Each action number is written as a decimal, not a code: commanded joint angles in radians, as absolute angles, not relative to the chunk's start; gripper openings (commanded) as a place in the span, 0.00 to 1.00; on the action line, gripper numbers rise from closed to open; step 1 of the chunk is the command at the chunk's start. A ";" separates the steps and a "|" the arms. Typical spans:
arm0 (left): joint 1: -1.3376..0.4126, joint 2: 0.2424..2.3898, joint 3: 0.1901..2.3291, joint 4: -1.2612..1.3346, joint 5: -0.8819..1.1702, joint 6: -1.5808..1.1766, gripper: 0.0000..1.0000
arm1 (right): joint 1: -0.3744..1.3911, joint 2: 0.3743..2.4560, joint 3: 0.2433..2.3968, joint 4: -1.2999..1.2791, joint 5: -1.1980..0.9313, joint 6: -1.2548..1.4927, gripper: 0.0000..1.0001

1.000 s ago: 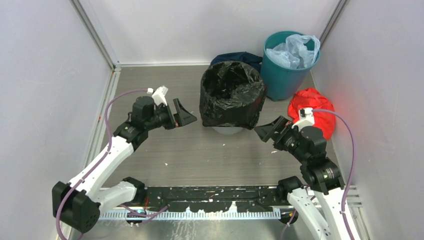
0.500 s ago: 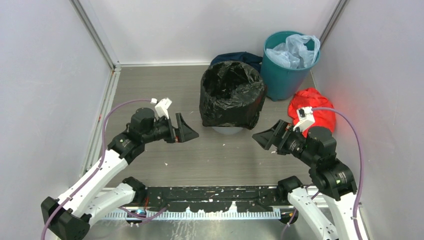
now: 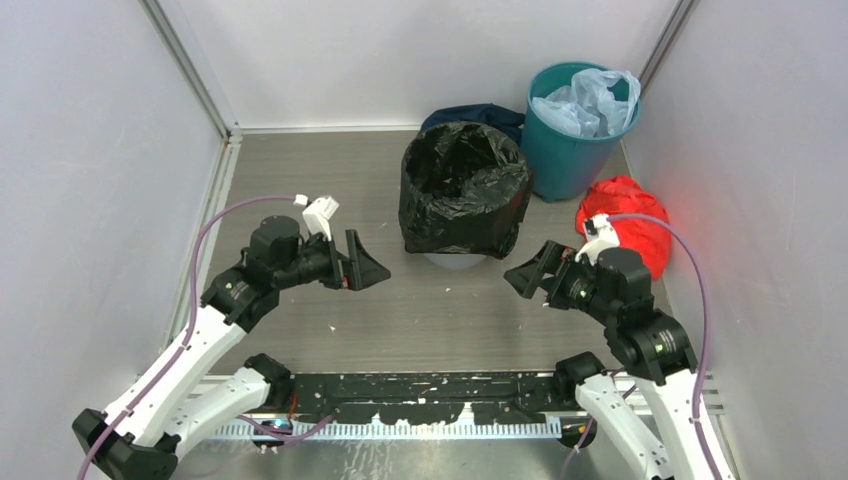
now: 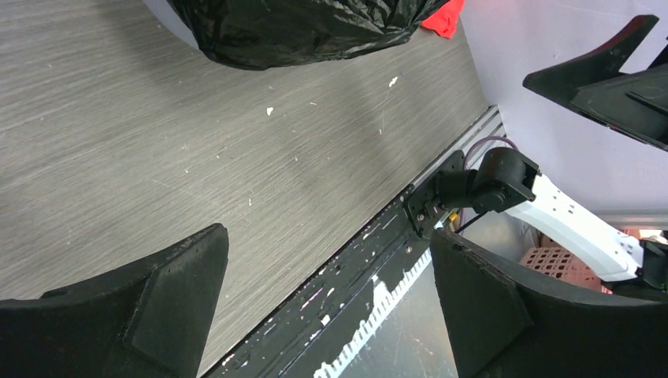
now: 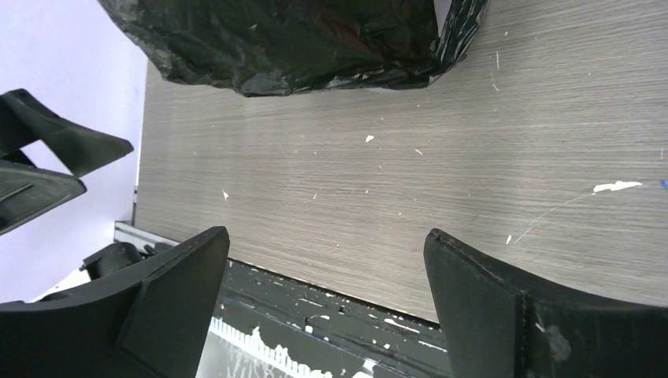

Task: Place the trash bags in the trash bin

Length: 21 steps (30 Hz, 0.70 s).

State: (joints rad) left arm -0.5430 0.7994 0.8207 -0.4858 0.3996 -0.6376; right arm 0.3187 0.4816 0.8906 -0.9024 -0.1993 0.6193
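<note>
My left gripper [image 3: 366, 262] and right gripper [image 3: 527, 270] both stand wide apart and empty, well above the table [image 3: 440, 315], tips turned inward. Just beyond them, in the middle, the black trash bag [image 3: 463, 195] lines the grey trash bin [image 3: 455, 262], its mouth open upward. Farther back are the red bundle [image 3: 630, 215] and the teal bin [image 3: 560, 160].

No text, label, brand, number or sign can be read on anything in these views.
</note>
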 commanded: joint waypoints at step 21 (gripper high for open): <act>-0.546 1.001 1.057 -0.477 0.352 -0.553 0.98 | 0.323 1.388 1.825 -0.694 -0.189 0.423 0.01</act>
State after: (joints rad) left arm -0.5430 0.9802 1.0008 -0.4877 0.3679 -0.5880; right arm 0.3187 1.1984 1.6821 -0.7200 -0.0929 0.4454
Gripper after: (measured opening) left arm 0.983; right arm 0.033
